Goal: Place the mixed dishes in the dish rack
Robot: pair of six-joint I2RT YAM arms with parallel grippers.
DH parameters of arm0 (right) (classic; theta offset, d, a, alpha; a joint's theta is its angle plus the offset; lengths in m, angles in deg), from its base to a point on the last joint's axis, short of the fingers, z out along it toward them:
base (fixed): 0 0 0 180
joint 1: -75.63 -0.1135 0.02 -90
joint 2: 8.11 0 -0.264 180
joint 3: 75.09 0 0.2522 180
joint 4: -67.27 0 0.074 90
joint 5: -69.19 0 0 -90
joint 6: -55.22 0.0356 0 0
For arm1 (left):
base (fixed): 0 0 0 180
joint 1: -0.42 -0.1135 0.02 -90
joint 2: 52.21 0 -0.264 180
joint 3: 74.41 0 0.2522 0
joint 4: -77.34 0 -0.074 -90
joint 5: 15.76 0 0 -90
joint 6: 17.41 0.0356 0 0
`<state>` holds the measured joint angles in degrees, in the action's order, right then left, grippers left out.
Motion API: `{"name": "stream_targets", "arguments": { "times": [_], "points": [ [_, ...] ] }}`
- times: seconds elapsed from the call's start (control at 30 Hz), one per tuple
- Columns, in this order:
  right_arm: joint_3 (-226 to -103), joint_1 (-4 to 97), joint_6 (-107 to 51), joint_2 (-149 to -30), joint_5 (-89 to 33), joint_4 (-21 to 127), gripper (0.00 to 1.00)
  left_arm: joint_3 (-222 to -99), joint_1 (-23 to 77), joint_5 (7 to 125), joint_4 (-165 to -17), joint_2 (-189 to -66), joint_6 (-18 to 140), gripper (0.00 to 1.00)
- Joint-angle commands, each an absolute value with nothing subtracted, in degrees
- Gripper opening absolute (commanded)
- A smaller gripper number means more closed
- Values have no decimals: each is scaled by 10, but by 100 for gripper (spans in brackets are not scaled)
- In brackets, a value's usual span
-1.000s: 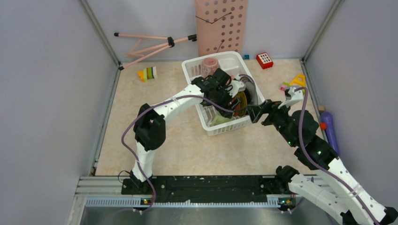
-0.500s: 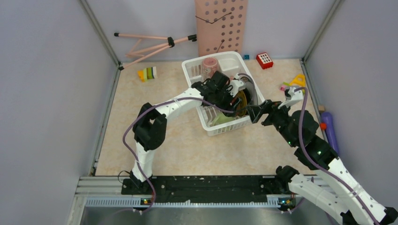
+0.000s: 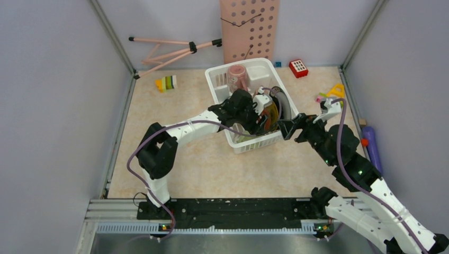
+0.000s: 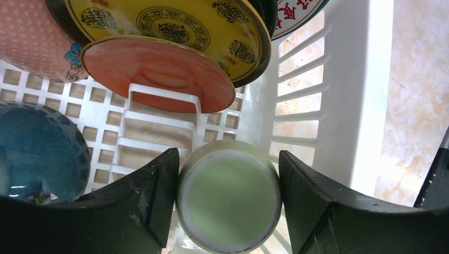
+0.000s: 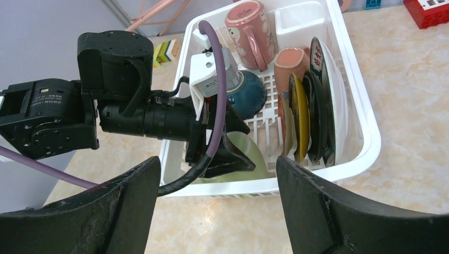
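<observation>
The white dish rack [image 3: 212, 84] stands at the table's far middle. My left gripper [image 4: 227, 198] is inside its near end [image 3: 253, 127], shut on the pale green mug [image 4: 229, 196], both fingers against its sides just above the perforated floor. In the left wrist view the orange-red saucer [image 4: 153, 71], a yellow patterned plate [image 4: 201, 26] and the lettered-rim plate [image 4: 291, 10] stand in the prongs, with the blue bowl [image 4: 32, 148] on the left. The pink mug [image 5: 251, 29] lies at the far end. My right gripper [image 5: 217, 211] is open and empty beside the rack's near right corner [image 3: 288, 128].
A pink pegboard [image 3: 249, 29] and a pink tripod [image 3: 169, 50] lean on the back wall. Striped toy blocks [image 3: 167, 83] lie left of the rack, a red block [image 3: 298, 67] and a yellow toy [image 3: 334, 92] to its right. A purple bottle [image 3: 373, 145] lies by the right wall.
My left gripper has barely moved in the rack, with the green mug in it. The right arm has not moved.
</observation>
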<state>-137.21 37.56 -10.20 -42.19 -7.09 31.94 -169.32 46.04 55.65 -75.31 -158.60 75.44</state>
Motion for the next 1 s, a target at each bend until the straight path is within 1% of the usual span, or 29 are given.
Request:
{"name": "stream_targets", "arguments": {
  "times": [0.0,0.17,0.2,0.27,0.3,0.5,0.97],
  "points": [
    [-1376,379,-103,-419,-75,333,78,-1672,484,524,-690,-1581,727,46],
    [-1385,378,-103,-427,-66,323,80,-1698,483,537,-682,-1574,699,66],
    [-1386,379,-103,-427,-62,320,80,-1705,483,540,-680,-1569,696,73],
    [-1387,379,-103,-424,-51,319,81,-1715,482,540,-683,-1558,693,96],
    [-1387,378,-104,-423,-48,318,81,-1720,481,541,-681,-1553,694,98],
    [-1391,378,-107,-415,-34,312,81,-1752,478,548,-645,-1541,691,98],
    [-1395,379,-103,-431,16,303,81,-1692,465,607,-693,-1450,642,98]
  ]
}}
